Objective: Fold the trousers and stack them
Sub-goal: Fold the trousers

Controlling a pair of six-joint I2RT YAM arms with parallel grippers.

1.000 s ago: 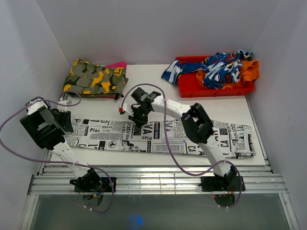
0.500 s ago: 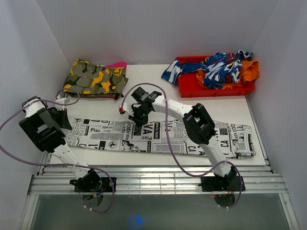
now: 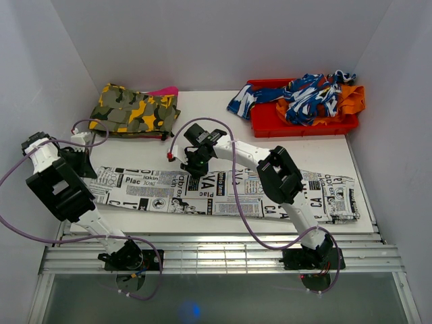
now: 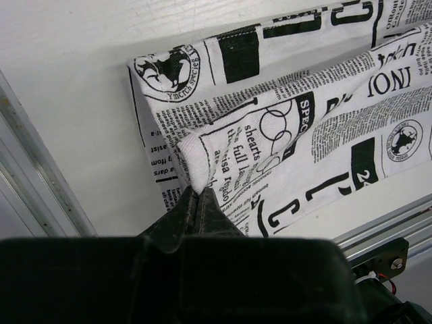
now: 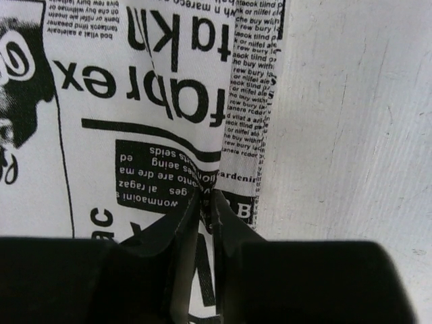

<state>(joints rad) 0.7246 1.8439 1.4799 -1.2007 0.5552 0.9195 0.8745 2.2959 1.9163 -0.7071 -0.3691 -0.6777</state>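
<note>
The trousers (image 3: 223,192), white cloth with black newspaper print, lie stretched across the table from left to right. My left gripper (image 3: 79,164) is shut on the trousers' left end; in the left wrist view (image 4: 197,191) its jaws pinch a raised corner of the cloth (image 4: 256,135). My right gripper (image 3: 196,164) is shut on the trousers' far edge near the middle; in the right wrist view (image 5: 208,196) its jaws pinch a fold of the printed cloth (image 5: 148,101) beside bare table.
A yellow-green camouflage garment (image 3: 133,110) lies folded at the back left. A red bin (image 3: 270,125) at the back right holds a blue-and-white garment (image 3: 307,94) and orange cloth. Metal rails (image 3: 216,253) run along the near edge.
My left arm has risen, lifting the trousers' left end with it. The right gripper has stayed in place on the far edge.
</note>
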